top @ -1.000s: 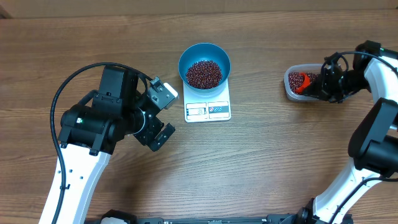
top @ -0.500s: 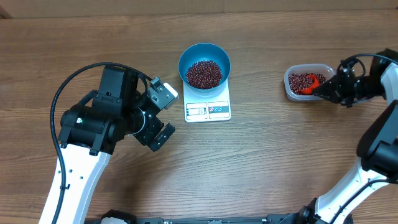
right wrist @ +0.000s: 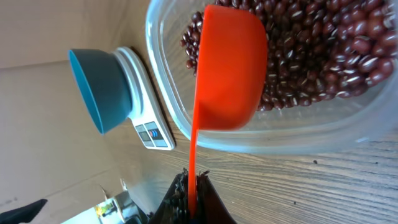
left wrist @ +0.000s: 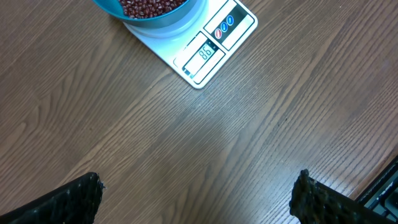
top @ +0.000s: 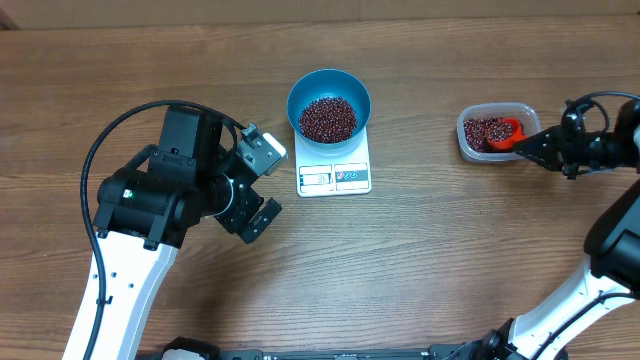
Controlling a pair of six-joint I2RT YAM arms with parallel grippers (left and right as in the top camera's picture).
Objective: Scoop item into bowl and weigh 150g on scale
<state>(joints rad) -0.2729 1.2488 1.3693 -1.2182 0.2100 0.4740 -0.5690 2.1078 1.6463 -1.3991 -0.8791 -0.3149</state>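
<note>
The blue bowl [top: 293, 100] stands on the white scale [top: 334, 178] and holds a heap of dark red beans [top: 328, 118]. More beans [right wrist: 323, 50] fill the clear container [top: 463, 140] at the right. My right gripper [top: 540, 148] is shut on the thin handle of the orange scoop [top: 506, 135], whose cup [right wrist: 227, 74] lies over the beans at the container's near end. My left gripper [top: 272, 182] hangs open left of the scale with nothing between its fingers. In the left wrist view the scale [left wrist: 214, 50] and bowl [left wrist: 180, 15] sit ahead of the open gripper [left wrist: 198, 186].
Bare wooden tabletop [top: 420, 260] surrounds the scale and container. The left arm's black cable [top: 110, 130] loops over the left side. A cardboard wall runs along the far edge of the table [top: 450, 10].
My right gripper has drawn back to the right, pulling the scoop from the middle of the container toward its right end. The left arm has not moved.
</note>
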